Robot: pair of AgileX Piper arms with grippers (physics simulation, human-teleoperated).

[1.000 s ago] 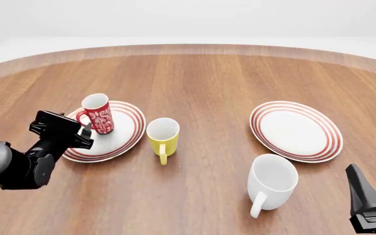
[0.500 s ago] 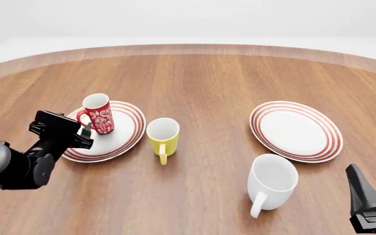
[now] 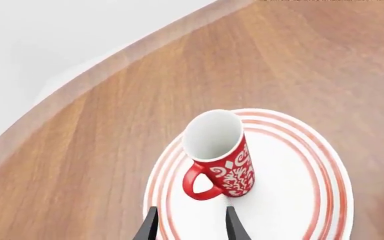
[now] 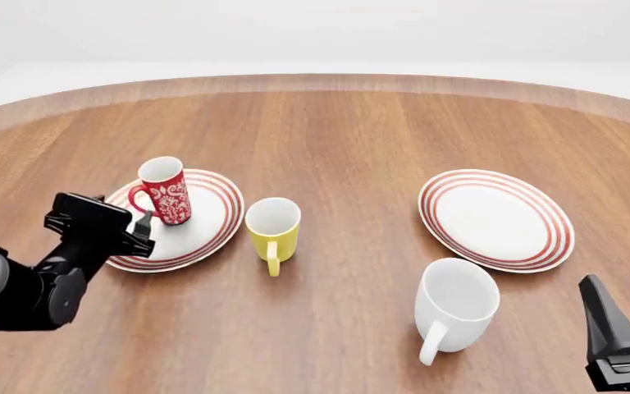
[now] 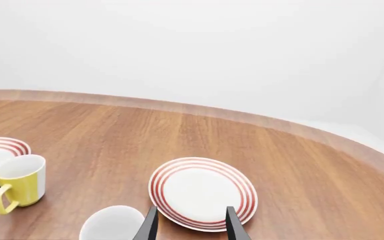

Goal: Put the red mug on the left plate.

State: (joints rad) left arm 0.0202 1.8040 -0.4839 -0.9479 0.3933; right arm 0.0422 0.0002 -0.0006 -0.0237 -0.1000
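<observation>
Where white backdrop meets curved rim, wooden table point(image 4: 359, 131), bare grain

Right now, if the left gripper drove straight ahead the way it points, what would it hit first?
Most likely the red mug: it stands on the left plate, its handle just ahead of the open left gripper. Depth is unclear; angled downward, it might meet the plate first.

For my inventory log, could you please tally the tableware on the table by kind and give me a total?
Mugs: 3 (red mug, yellow mug, white mug)
Plates: 2 (left plate, right plate)
Total: 5
</observation>
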